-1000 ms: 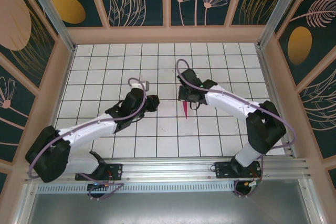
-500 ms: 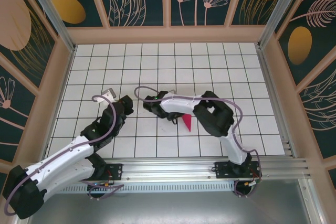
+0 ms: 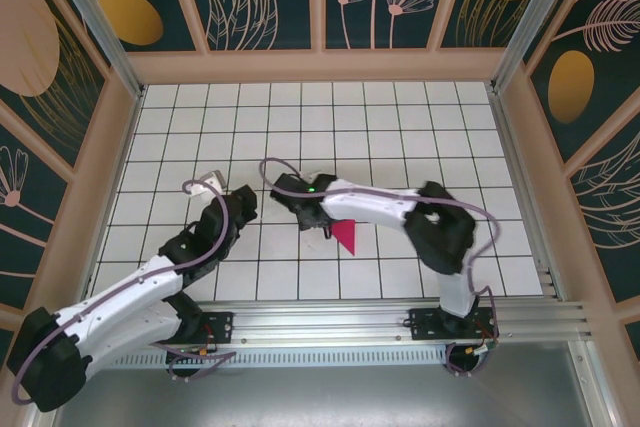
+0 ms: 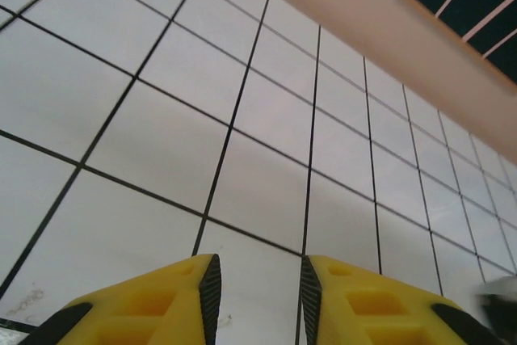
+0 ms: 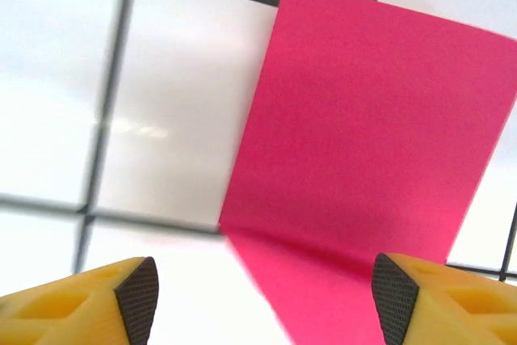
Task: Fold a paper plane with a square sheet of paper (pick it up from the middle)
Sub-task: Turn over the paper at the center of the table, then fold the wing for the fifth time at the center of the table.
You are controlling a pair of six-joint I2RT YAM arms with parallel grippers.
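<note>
Paper (image 3: 347, 236), magenta and folded, lies mid-table on the white tiles (image 3: 400, 127), under the right arm's reach. From overhead it reads as a wedge, long axis near-to-far, point toward the arm bases. The right wrist view adds a crease across it (image 5: 363, 159), with the right gripper (image 5: 262, 288) spread wide above. Farther left, the left gripper (image 4: 258, 276) stands slightly parted over tile.

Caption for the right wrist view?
Right gripper, jaws wide apart, poised over the creased magenta paper on the white tiled table.
</note>
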